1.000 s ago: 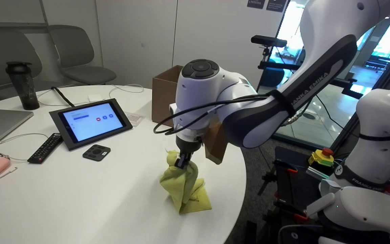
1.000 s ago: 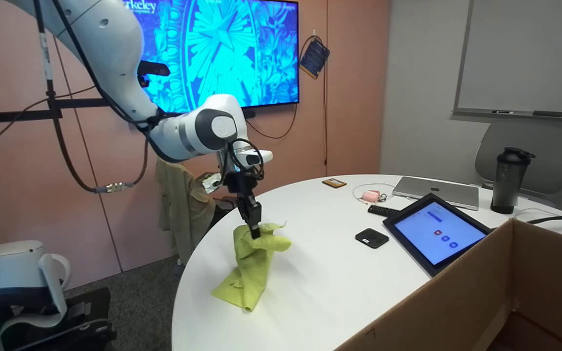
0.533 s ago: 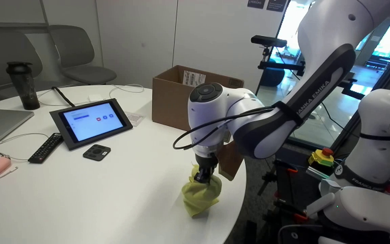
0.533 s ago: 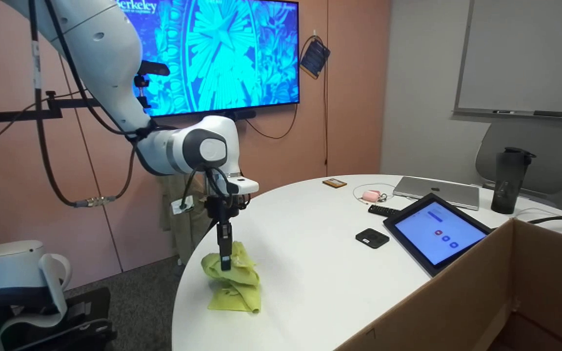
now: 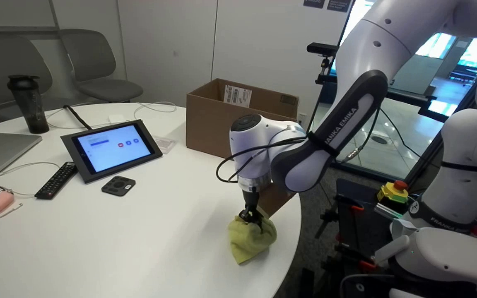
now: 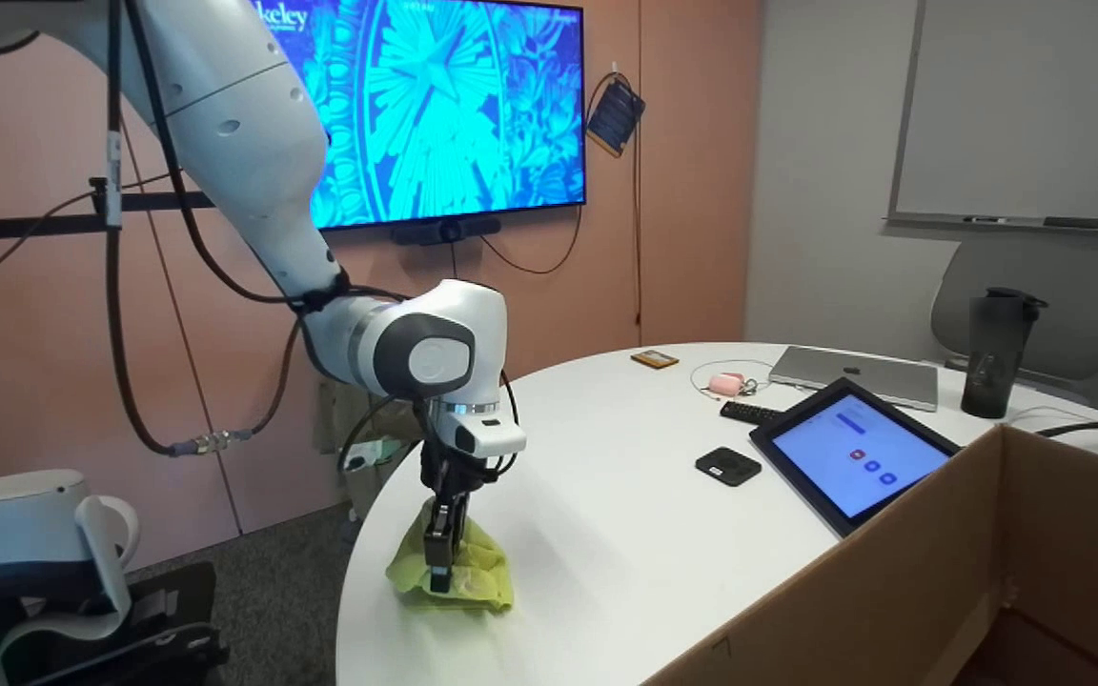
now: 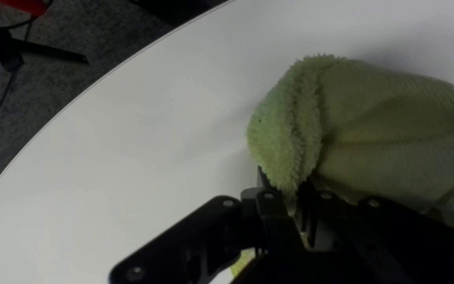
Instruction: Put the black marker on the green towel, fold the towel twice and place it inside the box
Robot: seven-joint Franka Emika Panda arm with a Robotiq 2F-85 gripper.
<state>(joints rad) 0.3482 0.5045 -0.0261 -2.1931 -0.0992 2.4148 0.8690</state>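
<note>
"Towel (image 6: pixel 482 572) boxed yet?"
"No; bunched on the table (image 6: pixel 606 543), lower left of centre in an exterior view; gripper (image 7: pixel 288 189) pinching a fold; marker out of sight; folding seems unfinished; box (image 6: pixel 854 610), lower right, comes last."

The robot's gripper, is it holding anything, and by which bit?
Yes, the gripper pinches the green towel by a bunched fold; edge or corner, I can't tell.

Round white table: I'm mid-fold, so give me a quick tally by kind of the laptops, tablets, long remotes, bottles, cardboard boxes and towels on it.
Laptop: 1
Tablet: 1
Long remote: 1
Dark bottle: 1
Cardboard box: 1
Green towel: 1
Total: 6
</note>
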